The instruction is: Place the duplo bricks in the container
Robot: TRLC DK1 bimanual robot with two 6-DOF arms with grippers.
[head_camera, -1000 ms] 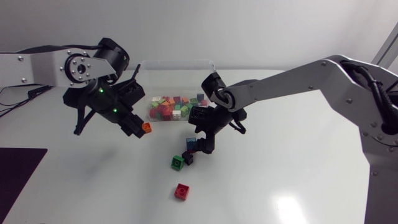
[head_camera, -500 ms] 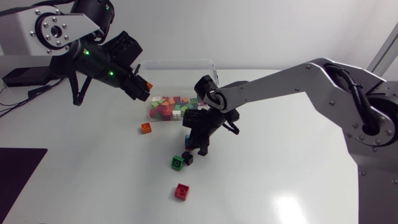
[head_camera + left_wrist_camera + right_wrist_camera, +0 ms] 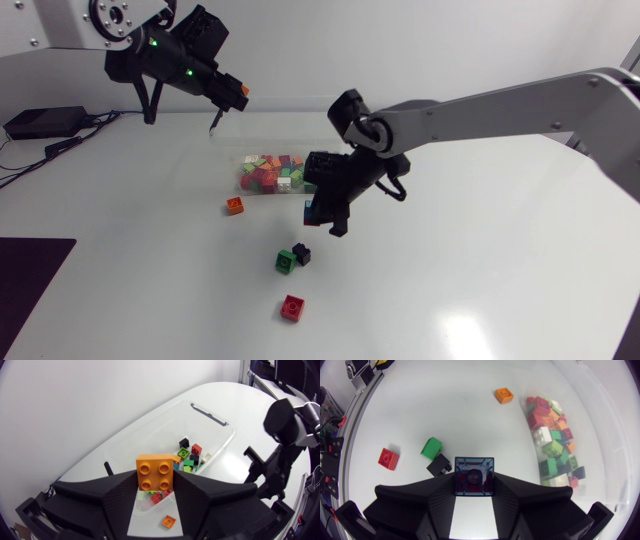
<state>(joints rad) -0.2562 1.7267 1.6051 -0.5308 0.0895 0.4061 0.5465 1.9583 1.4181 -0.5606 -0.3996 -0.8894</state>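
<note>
The right pincer (image 3: 322, 212), clenched on a translucent blue brick (image 3: 474, 476), hangs just beside the clear plastic container (image 3: 165, 425), nearer than the left pincer (image 3: 238, 95), which grasps an orange four-stud brick (image 3: 155, 471) high above it.

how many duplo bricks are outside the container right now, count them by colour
orange: 2, held orange brick in left hand, loose orange brick
green brick: 1
black brick: 1
red brick: 1
blue brick in right hand: 1
total: 6
</note>
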